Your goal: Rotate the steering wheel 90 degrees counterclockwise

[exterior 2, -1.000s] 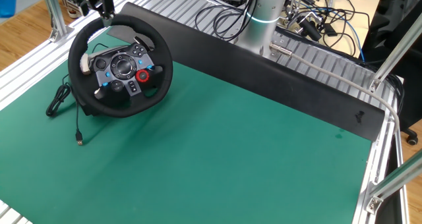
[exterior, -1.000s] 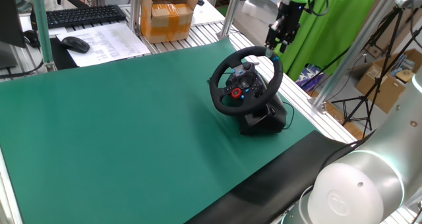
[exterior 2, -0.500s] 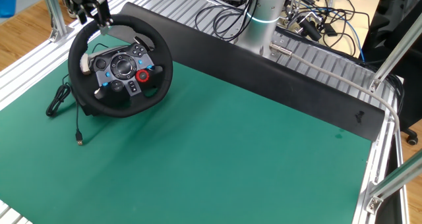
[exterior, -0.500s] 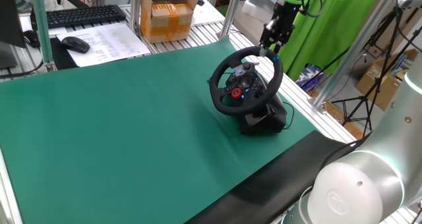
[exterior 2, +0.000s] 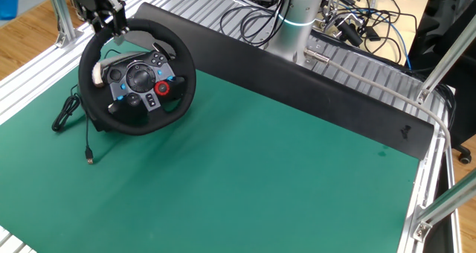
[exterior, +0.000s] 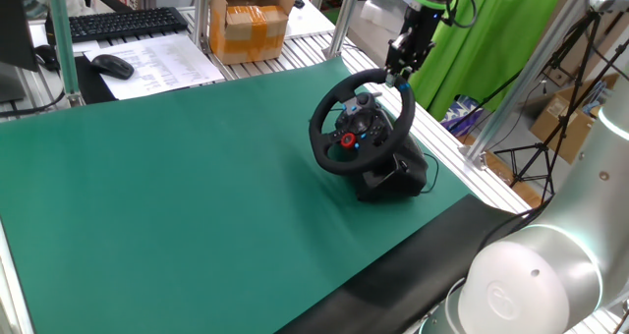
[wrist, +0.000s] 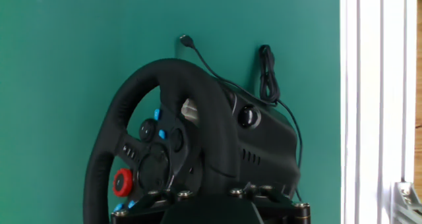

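The black steering wheel stands on its black base at the right of the green mat. Its red centre knob faces the table's middle. My gripper comes down from above and is shut on the top of the rim, where a bit of blue stripe shows. In the other fixed view the gripper pinches the wheel at its upper left. In the hand view the rim runs up from under the gripper's dark body; the fingertips themselves are hidden.
The wheel's cable trails on the mat beside the base. A cardboard box, keyboard and mouse lie beyond the mat's far edge. Aluminium frame posts and the arm's base stand close by.
My gripper has moved a little left and down onto the rim's top. The wheel's rim has shifted slightly left with it in the last half second.
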